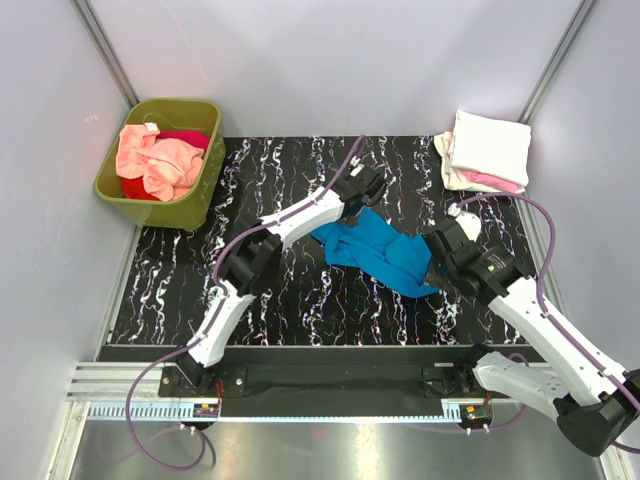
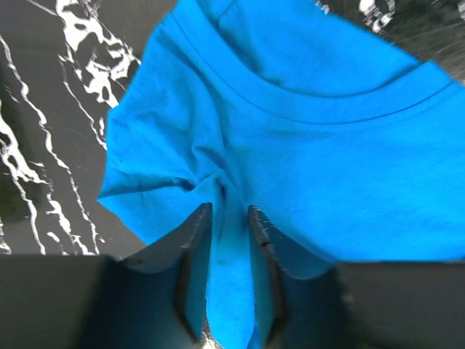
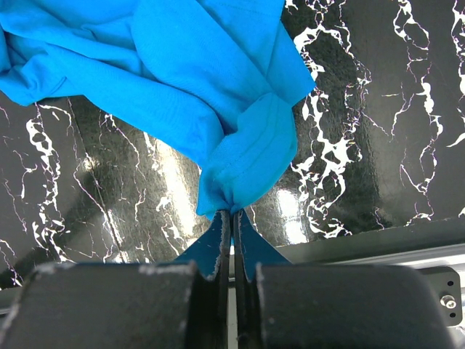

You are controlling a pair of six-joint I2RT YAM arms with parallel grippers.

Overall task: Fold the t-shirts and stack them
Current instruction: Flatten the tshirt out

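Observation:
A bright blue t-shirt (image 1: 375, 250) lies crumpled on the black marbled table between my two arms. My left gripper (image 1: 362, 205) is at its far left edge. In the left wrist view a fold of the blue t-shirt (image 2: 290, 145) below the collar fills the gap between the left gripper's (image 2: 229, 214) jaws, and the cloth puckers there. My right gripper (image 1: 437, 268) is at the shirt's near right end. In the right wrist view the right gripper (image 3: 232, 213) is shut tight on a bunched corner of the blue t-shirt (image 3: 182, 73).
An olive-green tub (image 1: 110, 185) at the back left holds pink t-shirts (image 1: 155, 160) and a red one (image 1: 190, 138). A folded cream-white stack (image 1: 490, 150) with a pink layer (image 1: 500, 182) sits at the back right. White walls enclose the table.

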